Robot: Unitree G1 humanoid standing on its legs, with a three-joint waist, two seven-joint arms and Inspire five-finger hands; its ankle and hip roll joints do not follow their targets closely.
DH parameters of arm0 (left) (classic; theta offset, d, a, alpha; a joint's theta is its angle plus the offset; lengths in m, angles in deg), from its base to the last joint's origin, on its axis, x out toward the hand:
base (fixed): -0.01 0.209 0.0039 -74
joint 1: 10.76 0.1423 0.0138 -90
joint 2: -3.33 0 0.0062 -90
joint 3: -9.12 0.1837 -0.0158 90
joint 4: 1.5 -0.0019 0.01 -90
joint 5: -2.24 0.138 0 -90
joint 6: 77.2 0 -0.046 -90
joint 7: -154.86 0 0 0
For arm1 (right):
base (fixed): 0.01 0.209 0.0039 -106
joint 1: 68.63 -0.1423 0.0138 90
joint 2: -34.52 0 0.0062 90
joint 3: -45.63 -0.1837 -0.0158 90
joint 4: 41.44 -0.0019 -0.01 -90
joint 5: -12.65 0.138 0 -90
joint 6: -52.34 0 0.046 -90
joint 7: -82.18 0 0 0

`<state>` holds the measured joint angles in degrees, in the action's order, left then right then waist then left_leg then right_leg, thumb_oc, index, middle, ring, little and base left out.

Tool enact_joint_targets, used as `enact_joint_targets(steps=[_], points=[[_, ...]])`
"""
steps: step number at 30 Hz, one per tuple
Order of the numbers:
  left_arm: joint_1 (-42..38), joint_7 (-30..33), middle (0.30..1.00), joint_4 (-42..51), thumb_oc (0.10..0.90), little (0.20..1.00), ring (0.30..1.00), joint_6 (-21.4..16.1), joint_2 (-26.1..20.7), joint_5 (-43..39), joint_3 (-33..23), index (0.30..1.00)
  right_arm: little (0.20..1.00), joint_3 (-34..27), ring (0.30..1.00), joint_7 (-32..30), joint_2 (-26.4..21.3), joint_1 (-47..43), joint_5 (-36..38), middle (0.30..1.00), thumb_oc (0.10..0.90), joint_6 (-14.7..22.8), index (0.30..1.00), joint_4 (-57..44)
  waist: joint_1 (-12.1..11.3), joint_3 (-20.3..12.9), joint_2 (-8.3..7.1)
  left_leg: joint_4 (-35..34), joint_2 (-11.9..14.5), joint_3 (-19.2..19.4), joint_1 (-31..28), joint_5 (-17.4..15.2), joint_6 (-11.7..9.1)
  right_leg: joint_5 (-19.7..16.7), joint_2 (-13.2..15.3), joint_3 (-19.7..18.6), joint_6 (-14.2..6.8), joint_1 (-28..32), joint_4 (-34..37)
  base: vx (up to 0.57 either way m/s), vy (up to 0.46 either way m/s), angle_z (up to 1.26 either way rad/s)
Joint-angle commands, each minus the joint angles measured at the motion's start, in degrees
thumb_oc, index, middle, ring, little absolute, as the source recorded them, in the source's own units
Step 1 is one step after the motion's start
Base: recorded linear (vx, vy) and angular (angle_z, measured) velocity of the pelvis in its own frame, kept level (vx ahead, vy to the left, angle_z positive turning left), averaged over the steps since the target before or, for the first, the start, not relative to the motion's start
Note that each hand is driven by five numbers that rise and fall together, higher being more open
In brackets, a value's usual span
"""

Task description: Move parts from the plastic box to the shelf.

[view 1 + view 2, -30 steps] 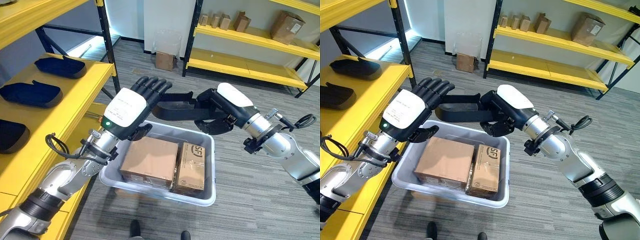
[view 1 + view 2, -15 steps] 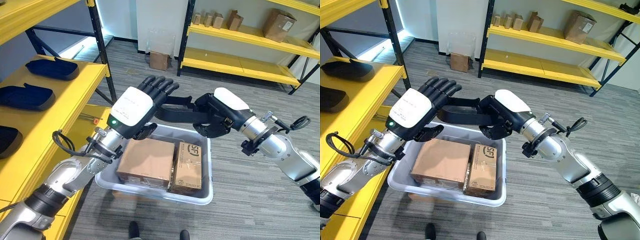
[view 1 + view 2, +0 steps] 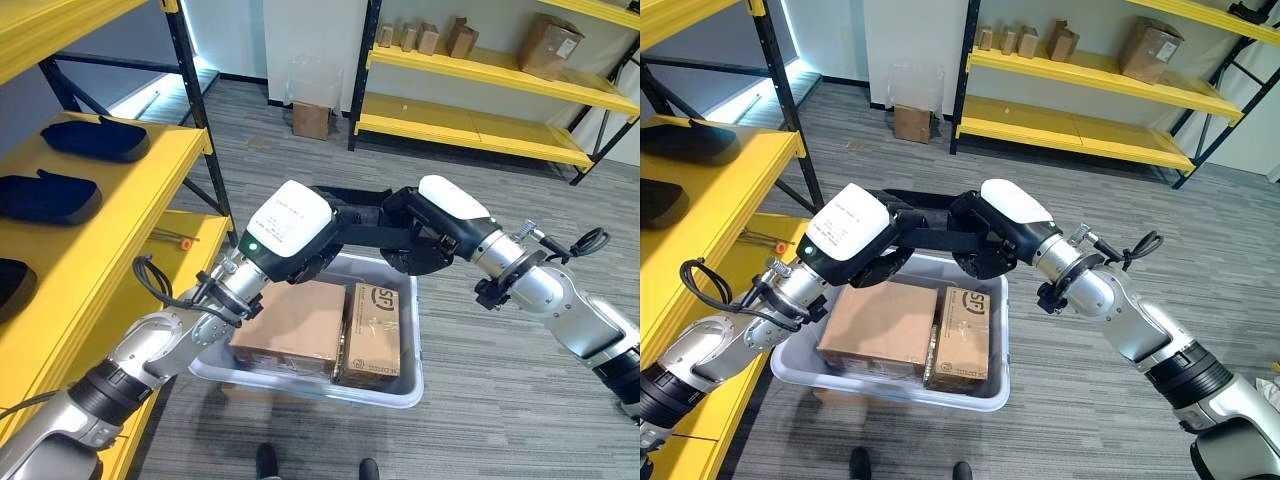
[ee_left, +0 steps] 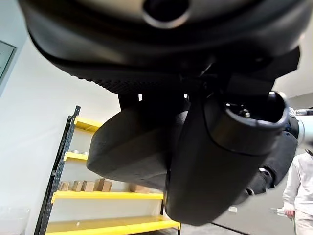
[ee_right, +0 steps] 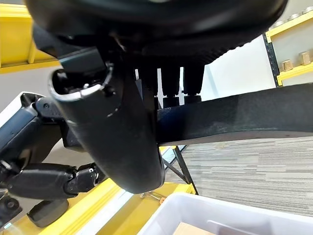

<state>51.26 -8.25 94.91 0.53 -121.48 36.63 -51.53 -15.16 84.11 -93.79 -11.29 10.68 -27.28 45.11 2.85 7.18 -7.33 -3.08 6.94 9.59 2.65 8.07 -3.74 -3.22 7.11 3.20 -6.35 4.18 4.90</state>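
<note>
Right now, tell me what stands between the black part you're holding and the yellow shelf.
The left hand. The black part, gripped by the left hand and right hand, hangs above the plastic box. The yellow shelf lies to the left, with the left hand between.

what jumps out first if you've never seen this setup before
Both hands meet above the grey plastic box: the left hand and the right hand share a long black part, held level over the box's far rim. Below them, two cardboard boxes lie side by side in the box, and the yellow shelf on the robot's left already carries dark blue parts.
</note>
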Motion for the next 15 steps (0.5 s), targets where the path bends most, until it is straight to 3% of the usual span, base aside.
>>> enact_joint_targets(steps=[1,14,15], points=[[-7.22,1.7,0.3,-0.06,0.4,0.3,0.3,-3.38,2.86,-0.13,3.1,0.3,0.3,-2.49,0.3,-5.33,3.18,-13.05,4.7,0.3,0.4,5.05,0.3,-0.83,-0.43,-7.76,0.85,2.68,7.74,-0.14,1.09,-4.09,-4.04,4.69,5.7,3.27,-5.53,4.17,-0.11,0.0,0.0,0.0],[-4.77,1.57,0.3,-0.7,0.4,0.3,0.3,-3.38,2.24,-0.56,1.47,0.3,0.3,-3.69,0.3,-5.56,3.42,-11.55,4.19,0.3,0.4,5.21,0.3,-1.06,-0.52,-7.94,1.13,2.43,7.7,-0.12,0.81,-3.97,-4.02,4.78,5.72,3.44,-5.46,4.4,-0.11,0.0,0.0,0.0],[-4.73,1.56,0.3,-0.67,0.4,0.3,0.3,-3.38,2.21,-0.56,1.45,0.3,0.413,-3.71,0.413,-5.54,3.43,-11.51,4.2,0.413,0.48,5.2,0.413,-1.09,-0.51,-7.94,1.13,2.43,7.7,-0.13,0.8,-3.97,-4.02,4.78,5.72,3.44,-5.46,4.41,-0.11,0.0,0.0,0.0]])
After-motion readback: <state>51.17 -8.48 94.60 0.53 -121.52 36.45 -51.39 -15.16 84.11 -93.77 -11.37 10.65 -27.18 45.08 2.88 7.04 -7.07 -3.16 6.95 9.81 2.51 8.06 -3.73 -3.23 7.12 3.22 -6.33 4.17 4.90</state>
